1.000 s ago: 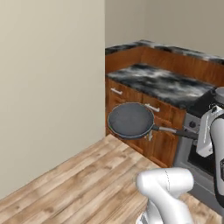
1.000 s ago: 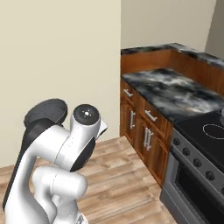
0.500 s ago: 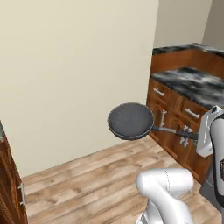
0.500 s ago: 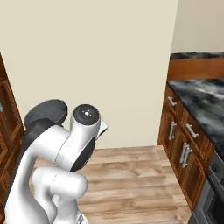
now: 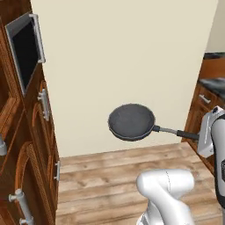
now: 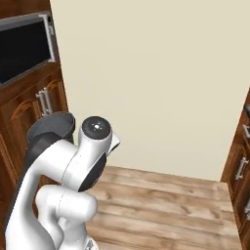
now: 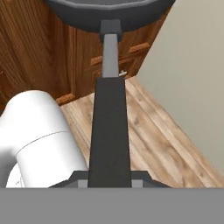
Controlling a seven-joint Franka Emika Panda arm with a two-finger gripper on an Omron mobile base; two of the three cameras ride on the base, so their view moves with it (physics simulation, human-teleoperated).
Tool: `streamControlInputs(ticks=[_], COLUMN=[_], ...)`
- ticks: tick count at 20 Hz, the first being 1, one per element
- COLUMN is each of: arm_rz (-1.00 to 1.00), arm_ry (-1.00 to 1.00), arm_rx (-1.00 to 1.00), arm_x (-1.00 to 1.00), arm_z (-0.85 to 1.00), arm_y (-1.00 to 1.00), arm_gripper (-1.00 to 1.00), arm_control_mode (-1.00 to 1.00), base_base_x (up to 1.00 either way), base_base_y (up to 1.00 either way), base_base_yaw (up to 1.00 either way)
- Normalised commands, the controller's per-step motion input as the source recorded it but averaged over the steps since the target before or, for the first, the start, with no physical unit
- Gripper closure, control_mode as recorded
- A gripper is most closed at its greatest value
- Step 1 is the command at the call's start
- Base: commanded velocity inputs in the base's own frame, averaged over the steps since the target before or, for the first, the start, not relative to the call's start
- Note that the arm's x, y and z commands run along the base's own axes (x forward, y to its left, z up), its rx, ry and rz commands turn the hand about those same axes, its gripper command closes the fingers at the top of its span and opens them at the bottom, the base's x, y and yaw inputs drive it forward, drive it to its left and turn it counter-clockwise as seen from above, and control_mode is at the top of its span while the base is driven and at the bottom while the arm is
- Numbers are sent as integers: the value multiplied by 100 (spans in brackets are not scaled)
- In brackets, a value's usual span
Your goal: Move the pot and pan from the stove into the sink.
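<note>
I see the pan [image 5: 132, 121], shallow, round and dark grey-black, level in mid-air above the wood floor [image 5: 110, 176]; my pincer [image 7: 109, 181] is clamped on its long thin handle.

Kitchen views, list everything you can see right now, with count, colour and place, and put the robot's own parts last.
pan: one, dark grey-black, held in the air by its long handle, over the wood floor and before the wall
wall oven: one, black glass door with a steel bar, set in the tall cabinet on the left
cabinets: brown wood with steel handles, left side; more at the right edge
floor: pale wood planks
wall: plain cream
arm: one, white with dark joints
hand: one, shut on the pan handle
</note>
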Motion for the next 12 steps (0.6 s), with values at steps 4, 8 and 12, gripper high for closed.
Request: streamControlInputs(ticks=[4,8,12], arm_rz=[0,0,0], arm_ry=[0,0,0], arm_rx=[0,0,0], arm_x=[0,0,0], arm_z=[0,0,0], arm_y=[0,0,0], arm_gripper=[100,100,100], arm_control_mode=[100,100,100], base_base_x=[-14,-26,-33], base_base_y=[-1,-11,-19], base_base_yaw=[49,45,43])
